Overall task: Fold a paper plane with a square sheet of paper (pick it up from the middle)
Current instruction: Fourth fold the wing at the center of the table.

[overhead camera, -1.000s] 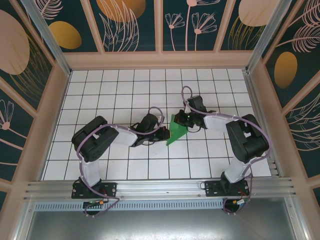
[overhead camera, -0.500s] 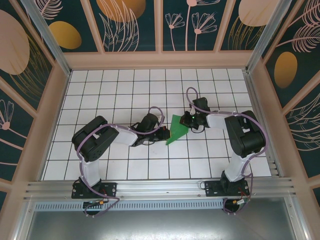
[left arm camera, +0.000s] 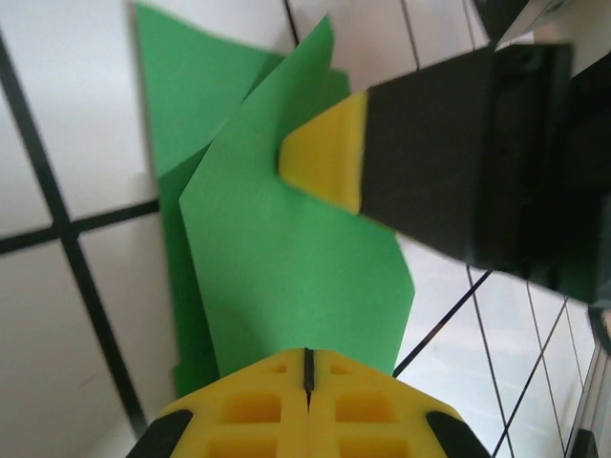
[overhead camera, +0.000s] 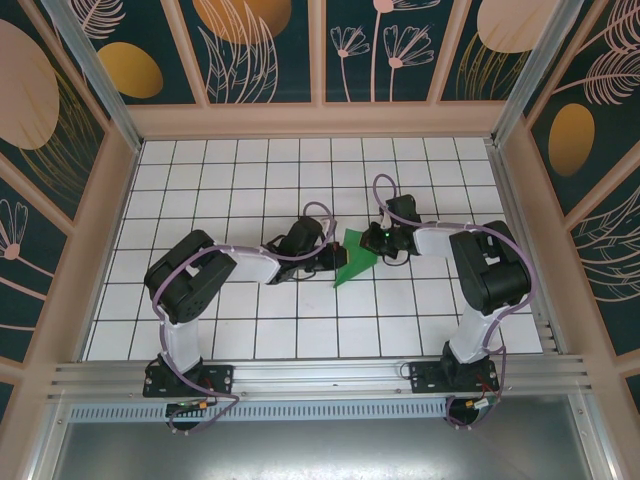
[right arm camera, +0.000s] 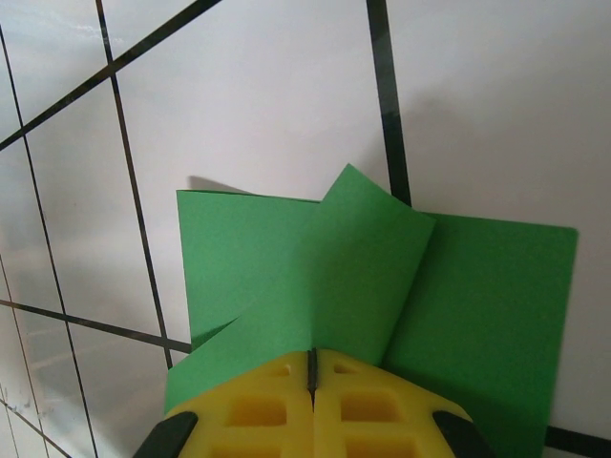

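two closed hands meet at a part-folded green sheet

the green sheet of paper lies near the middle of the white gridded tabletop, between the two arms. in the top view it reads as a narrow, pointed shape with its tip aimed down and to the left, toward the near edge.

the left hand comes in from the left and sits at the paper's left edge. the right hand comes in from the right and sits at the paper's upper right corner. the two hands are near each other, with the sheet lying between them.

in the left wrist view the left hand has its yellow pads pressed together, with a thin dark seam between them. its tip touches the near edge of the sheet of paper. a raised flap slants up across the sheet, and one yellow pad of the right hand touches that flap from the right.

in the right wrist view the right hand is likewise fully closed, pad against pad. its tip meets a flap of the sheet of paper that lifts off the flat layers beneath. those layers lie flat on the tabletop, with a straight edge on the right.

it cannot be told whether either hand has a paper edge pinched between its pads or simply rests against it.
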Tool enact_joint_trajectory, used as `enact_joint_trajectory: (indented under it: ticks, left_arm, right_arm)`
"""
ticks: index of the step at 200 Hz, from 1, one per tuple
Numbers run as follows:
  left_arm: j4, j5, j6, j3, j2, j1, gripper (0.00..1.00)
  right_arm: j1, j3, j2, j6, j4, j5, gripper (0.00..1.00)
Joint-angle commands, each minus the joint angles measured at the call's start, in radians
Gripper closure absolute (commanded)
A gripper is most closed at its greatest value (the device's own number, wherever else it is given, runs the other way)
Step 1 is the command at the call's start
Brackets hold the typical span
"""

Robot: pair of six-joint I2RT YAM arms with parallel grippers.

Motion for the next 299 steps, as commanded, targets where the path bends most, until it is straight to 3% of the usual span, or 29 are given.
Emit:
enact_joint_trajectory:
  ticks: [1,75,136,207,299]
  left_arm:
    - [-0.037,-0.015,0.034,0.047,0.012,-0.005,0.96]
    - [-0.103,0.023,0.028,0.092,0.088,-0.006,0.97]
    - [-0.157,-0.017,0.038,0.074,0.11,-0.007,1.0]
    - [-0.196,-0.047,0.048,0.065,0.132,-0.006,1.0]
    - [-0.217,-0.063,0.05,0.032,0.128,-0.007,1.0]
  right_arm:
    - [-0.014,-0.027,0.033,-0.017,-0.025,0.041,1.0]
    - [-0.014,-0.028,0.034,-0.015,-0.025,0.038,1.0]
    - [-0.013,-0.018,0.01,-0.027,-0.021,0.022,1.0]
    - [0.013,-0.04,-0.11,-0.122,0.02,-0.109,1.0]
    - [0.051,-0.027,-0.002,-0.138,-0.028,-0.077,1.0]
